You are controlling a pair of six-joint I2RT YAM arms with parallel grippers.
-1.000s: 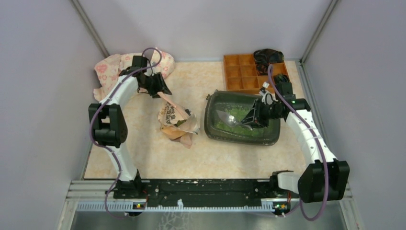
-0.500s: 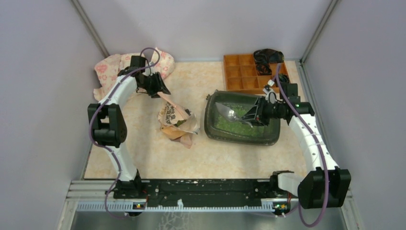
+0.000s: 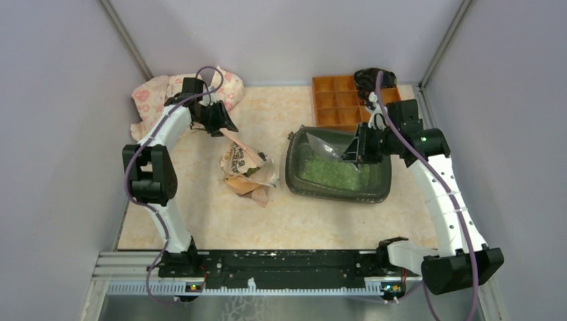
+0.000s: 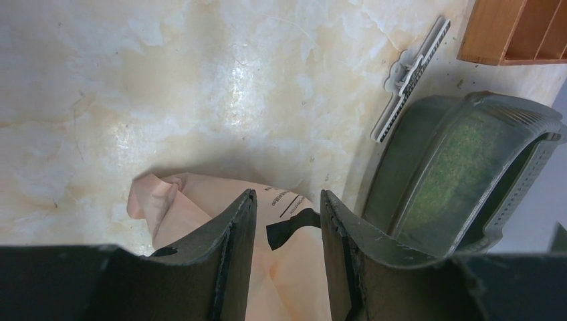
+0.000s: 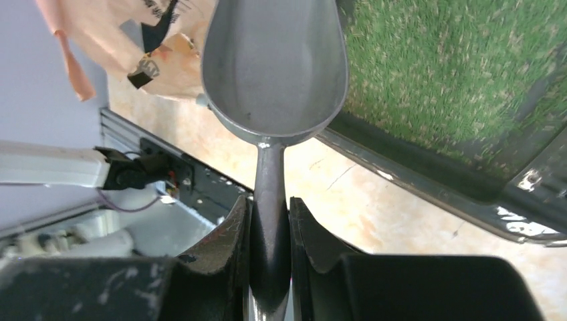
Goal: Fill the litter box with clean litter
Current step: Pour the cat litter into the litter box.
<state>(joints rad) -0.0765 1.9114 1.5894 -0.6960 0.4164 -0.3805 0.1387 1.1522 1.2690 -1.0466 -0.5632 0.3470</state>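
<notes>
**Scoop gripped and empty above the box; litter lies in the box**

The right gripper (image 5: 269, 207) is clenched on the handle of the grey metal scoop (image 5: 274, 67). The scoop's bowl is empty and sits tilted above the far-left corner of the litter box (image 3: 292, 170).

The litter box stands on the marble-patterned table (image 3: 200, 221), right of centre and near the orange organiser tray (image 3: 334, 100) behind it. The clean litter (image 3: 331, 172) covers the box floor as a loose green layer.

The left gripper (image 4: 284, 200) hangs over the top of the peach paper bag (image 3: 247, 167), which lies crumpled to the left of the box and apart from it. Its jaws stand apart with bag paper showing in the gap. Whether they pinch the paper cannot be told.

A floral cloth (image 3: 157, 93) lies in the far-left corner.
</notes>
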